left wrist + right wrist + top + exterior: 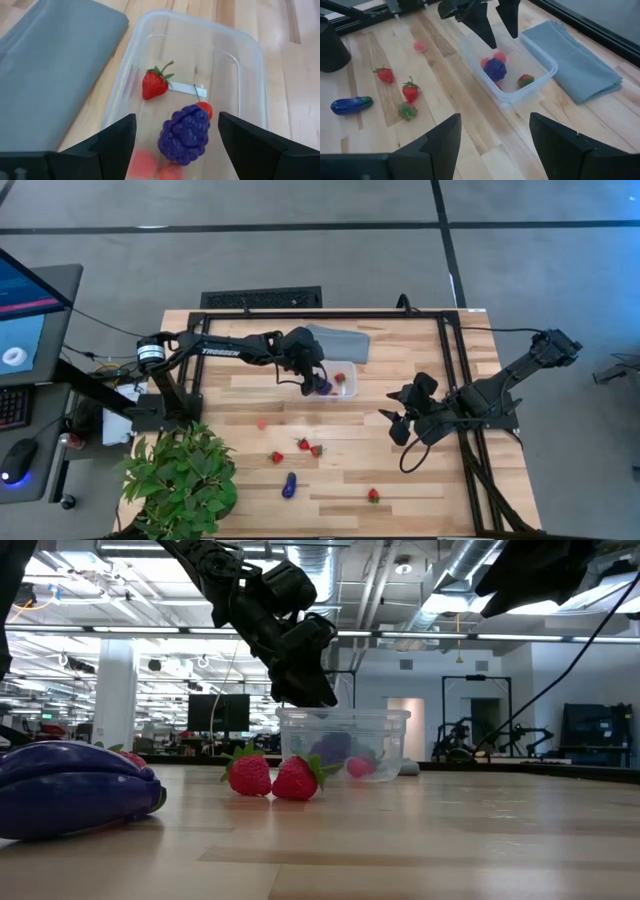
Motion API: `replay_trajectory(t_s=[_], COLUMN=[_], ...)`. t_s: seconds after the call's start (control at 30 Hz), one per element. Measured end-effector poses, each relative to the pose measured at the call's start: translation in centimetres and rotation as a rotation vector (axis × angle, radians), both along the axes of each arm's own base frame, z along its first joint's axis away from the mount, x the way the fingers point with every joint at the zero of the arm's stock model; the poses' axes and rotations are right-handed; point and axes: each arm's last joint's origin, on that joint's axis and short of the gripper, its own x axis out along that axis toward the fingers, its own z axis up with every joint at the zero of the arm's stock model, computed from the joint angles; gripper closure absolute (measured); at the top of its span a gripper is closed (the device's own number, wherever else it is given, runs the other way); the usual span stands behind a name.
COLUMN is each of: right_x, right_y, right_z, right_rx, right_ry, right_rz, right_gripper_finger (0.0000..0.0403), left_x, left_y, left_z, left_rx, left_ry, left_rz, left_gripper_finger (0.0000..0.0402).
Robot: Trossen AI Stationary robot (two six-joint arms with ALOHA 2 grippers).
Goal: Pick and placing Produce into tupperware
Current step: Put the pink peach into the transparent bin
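Where left hand hovers open: tupperware holding purple berry, strawberry.

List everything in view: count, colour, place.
tupperware: 1, clear, mid-table
boxed strawberry: 1, red, in tupperware
purple berry: 1, dark purple, in tupperware
boxed bits: at least 2, pinkish, in tupperware
loose strawberries: 4, red, bare table
loose bit: 1, pink, bare table
aubergine: 1, dark purple, beside plant
cloth: 1, grey-blue, beside tupperware
plant: 1, green, table corner
left pincer: open, over tupperware
right pincer: open, off to tupperware's side
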Motion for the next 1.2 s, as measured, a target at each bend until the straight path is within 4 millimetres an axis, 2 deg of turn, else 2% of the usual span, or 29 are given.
replay_trajectory(t_s=[0.2,0.5,0.67,0.87,1.2], right_x=[0.0,-0.1,-0.1,-0.2,-0.2], right_y=[0.0,0.0,0.0,-0.1,-0.7], right_z=[0.0,0.0,-0.1,-0.1,-0.3], right_rx=[0.0,-0.005,-0.007,-0.017,-0.051], right_ry=[0.0,0.007,0.01,0.026,0.062], right_rz=[0.0,0.001,0.001,0.001,-0.009], right_gripper_finger=[0.0143,0.0143,0.0143,0.0143,0.0143], left_x=[0.0,0.1,-0.6,-3.4,-9.2], left_y=[-0.2,-0.2,-0.5,-1.4,-2.9], left_z=[0.7,3.8,5.2,5.9,8.3], left_rx=[-0.045,-0.031,-0.063,-0.104,-0.082], left_ry=[-0.003,0.117,0.219,0.351,0.338], left_rz=[-0.082,-0.184,-0.247,-0.269,-0.211], left_gripper_finger=[0.0126,0.0145,0.0152,0.0152,0.0152])
